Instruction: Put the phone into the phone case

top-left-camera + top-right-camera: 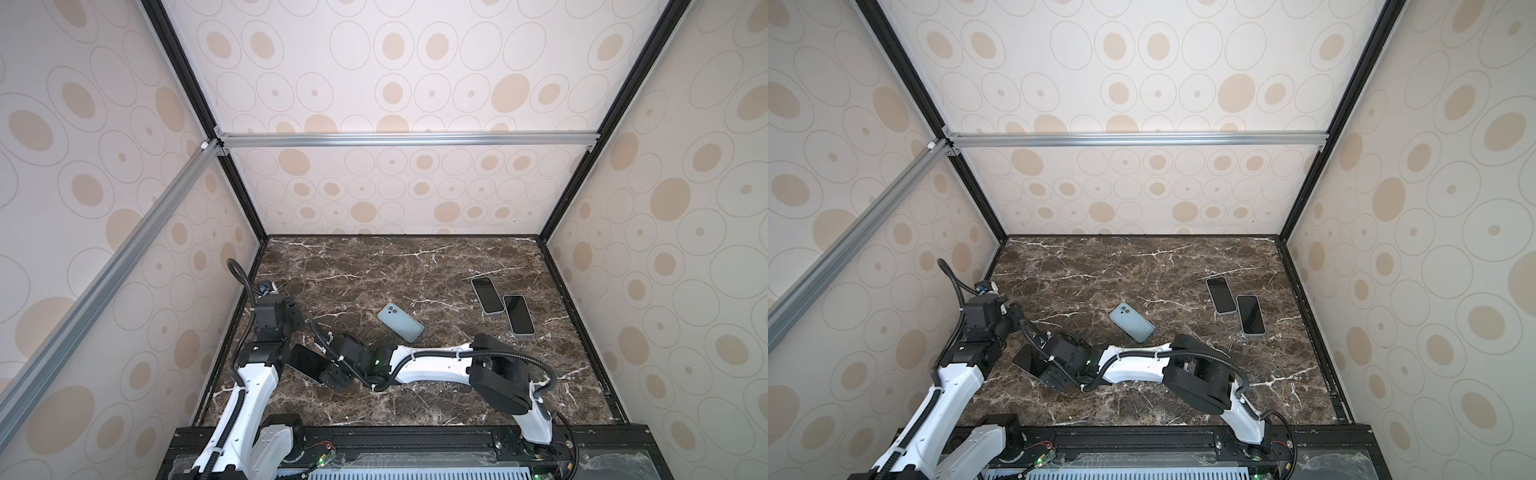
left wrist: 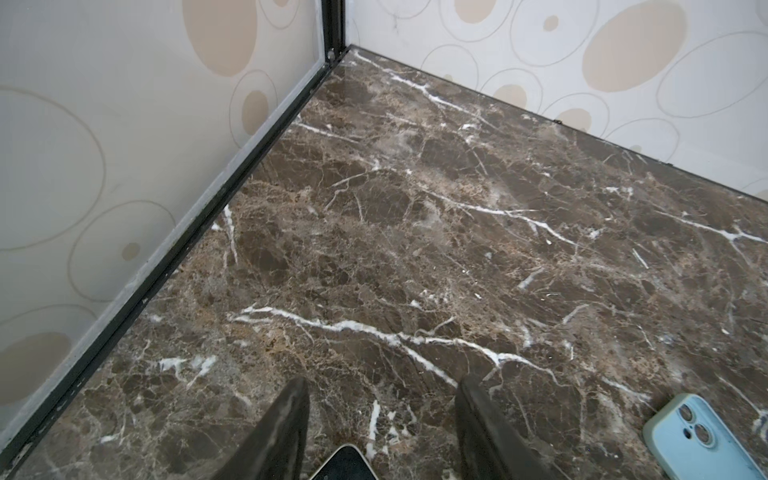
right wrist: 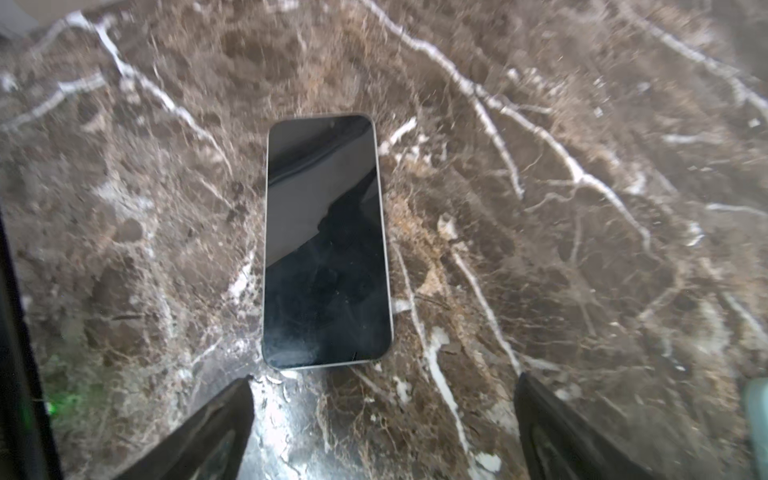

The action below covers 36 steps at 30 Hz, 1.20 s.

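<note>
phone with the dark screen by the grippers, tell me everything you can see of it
The phone is a slim, round-cornered slab with a glossy black screen, unlit and smudged, framed by a thin pale metal-looking edge. It lies flat, screen up, on the brown marble table, toward its front left. Nothing grips it: the right gripper hangs open just short of one short end.

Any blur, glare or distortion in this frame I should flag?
Right wrist view: soft, smeared toward the edges, the phone screen mirrors dim shapes, a green glow at one edge. Left wrist view: sharp, pale glare on the table. Both top views: sharp, evenly lit, frame posts splay from wide-angle distortion.
</note>
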Each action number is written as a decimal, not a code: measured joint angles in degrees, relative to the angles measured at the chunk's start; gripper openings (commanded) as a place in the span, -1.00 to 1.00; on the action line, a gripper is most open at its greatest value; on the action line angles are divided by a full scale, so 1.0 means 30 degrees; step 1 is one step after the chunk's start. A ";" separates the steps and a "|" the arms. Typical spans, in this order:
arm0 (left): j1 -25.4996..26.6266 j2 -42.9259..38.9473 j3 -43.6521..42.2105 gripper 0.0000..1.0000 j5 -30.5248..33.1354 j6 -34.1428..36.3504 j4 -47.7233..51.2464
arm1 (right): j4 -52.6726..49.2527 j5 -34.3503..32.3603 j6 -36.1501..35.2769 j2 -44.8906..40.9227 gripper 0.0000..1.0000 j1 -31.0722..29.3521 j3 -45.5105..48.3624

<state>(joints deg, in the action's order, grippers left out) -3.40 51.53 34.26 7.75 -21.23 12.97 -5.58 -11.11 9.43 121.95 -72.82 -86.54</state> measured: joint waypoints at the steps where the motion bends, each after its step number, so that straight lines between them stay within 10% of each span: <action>1: -0.0168 -0.0044 -0.0058 0.17 0.0007 0.0000 -0.0022 | 0.0000 0.0087 -0.0080 0.0248 0.98 0.0000 -0.0189; 22: -0.0918 -0.0576 -0.0197 0.23 -0.1100 -0.0182 -0.1195 | -0.1632 0.1224 -0.0488 0.4277 0.99 -0.0051 -0.4736; 36: -0.0991 -0.0612 -0.0350 0.23 -0.1639 -0.0211 -0.1464 | -0.2572 0.1362 -0.0248 0.4175 0.43 -0.0080 -0.4932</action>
<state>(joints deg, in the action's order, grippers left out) -6.37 49.69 33.21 2.83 -21.87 8.58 -13.30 -7.03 8.69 134.47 -73.06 -101.34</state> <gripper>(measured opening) 0.617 0.749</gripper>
